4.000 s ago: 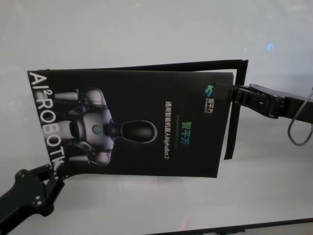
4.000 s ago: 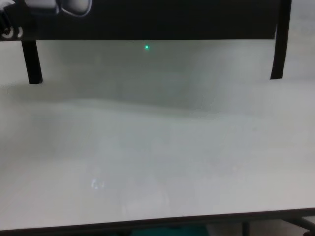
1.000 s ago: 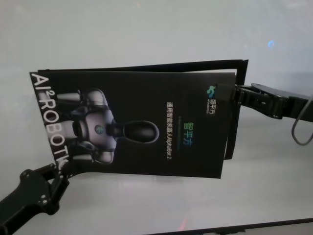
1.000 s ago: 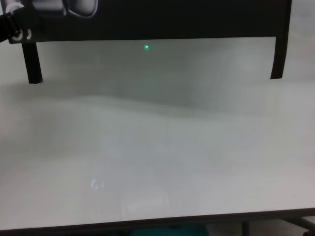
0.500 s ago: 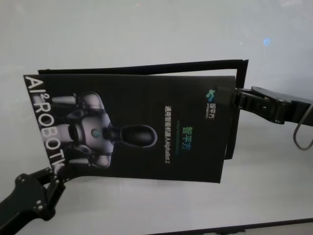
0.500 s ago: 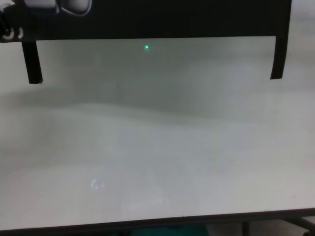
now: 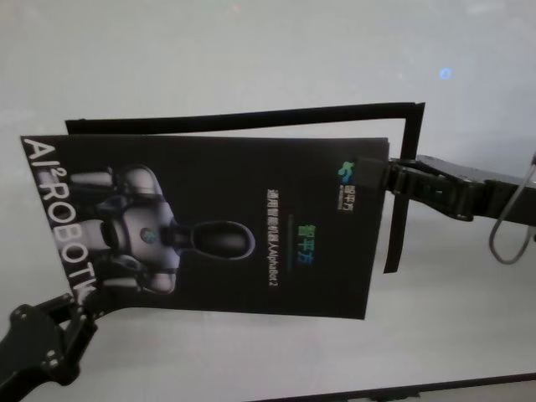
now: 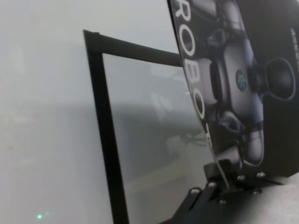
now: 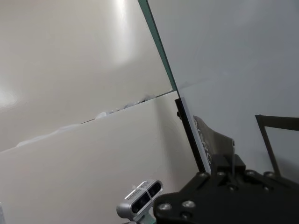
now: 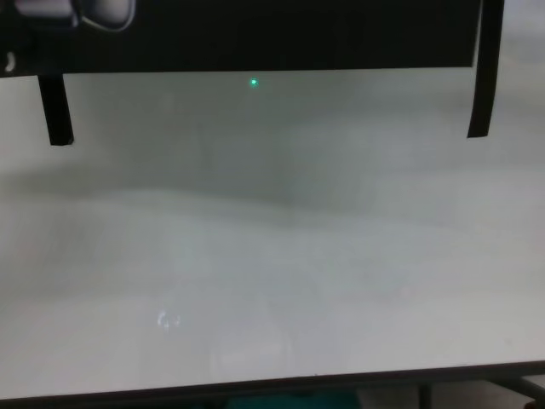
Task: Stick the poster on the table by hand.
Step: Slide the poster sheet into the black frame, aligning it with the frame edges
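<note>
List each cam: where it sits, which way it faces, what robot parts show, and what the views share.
Head: high, looks down on the poster over the table; left gripper and right gripper each pinch a poster edge.
Chest: low, faces forward over the table's near edge; poster's lower edge and two tape strips; no arms.
Left wrist: looks along its fingers at poster and tape outline.
Right wrist: looks over its black gripper at the poster edge.
Shared: the poster.
</note>
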